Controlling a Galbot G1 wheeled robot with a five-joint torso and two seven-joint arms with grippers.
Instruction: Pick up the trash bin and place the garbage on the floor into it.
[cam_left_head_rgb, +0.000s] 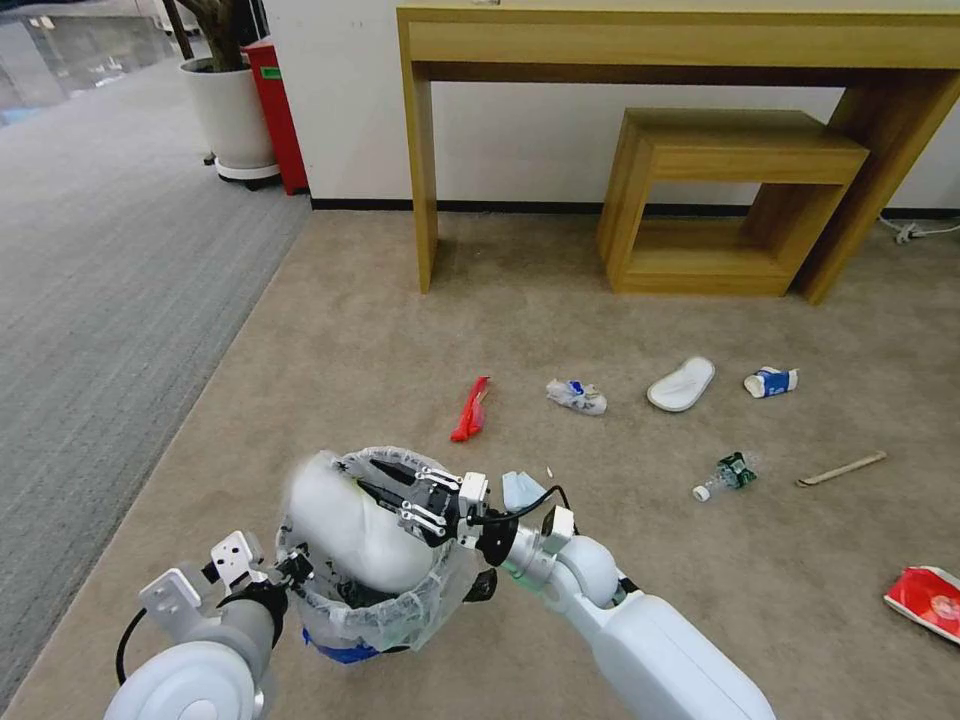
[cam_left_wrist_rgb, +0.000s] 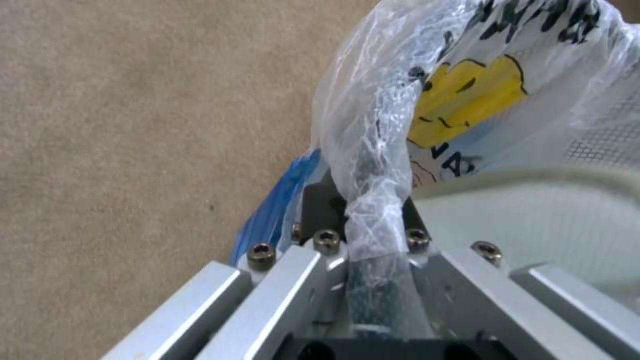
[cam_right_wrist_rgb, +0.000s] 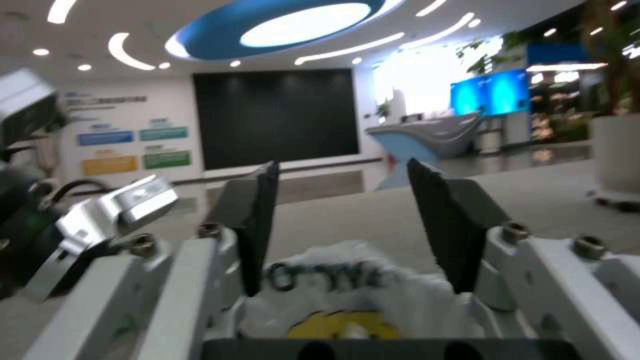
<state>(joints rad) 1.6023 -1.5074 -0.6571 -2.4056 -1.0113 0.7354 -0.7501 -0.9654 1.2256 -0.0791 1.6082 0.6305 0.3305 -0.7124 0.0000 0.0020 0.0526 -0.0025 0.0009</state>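
Beige carpet floor (cam_left_head_rgb: 330, 330) fills most of the head view; tall light-wood table (cam_left_head_rgb: 700, 40) and a smaller wood stool-table (cam_left_head_rgb: 740, 150) stand against the wall, upper right of the frame.

Small round dark trash bin with blue base and clear printed plastic liner (cam_left_head_rgb: 400, 610) sits lower left of centre, lifted by the left hand (cam_left_wrist_rgb: 373, 240), which is pinching the bin rim and bunched liner, presumably so the bin travels with the robot to each piece of litter. A white slipper (cam_left_head_rgb: 350, 525) rests in the bin mouth. Right hand (cam_right_wrist_rgb: 340, 225) hovers just above it, fingers (cam_right_wrist_rgb: 253, 220) spread with nothing between them; judged a release.

Garbage on the floor, counted, eight pieces: one white slipper (cam_left_head_rgb: 681, 384), one red-white carton (cam_left_head_rgb: 925, 598) at right edge, one red wrapper (cam_left_head_rgb: 470, 408), one crumpled white-blue wrapper (cam_left_head_rgb: 577, 396), one blue-white paper cup (cam_left_head_rgb: 771, 381), one crushed clear bottle (cam_left_head_rgb: 725, 475), one wooden stick (cam_left_head_rgb: 842, 468), one light-blue face mask.
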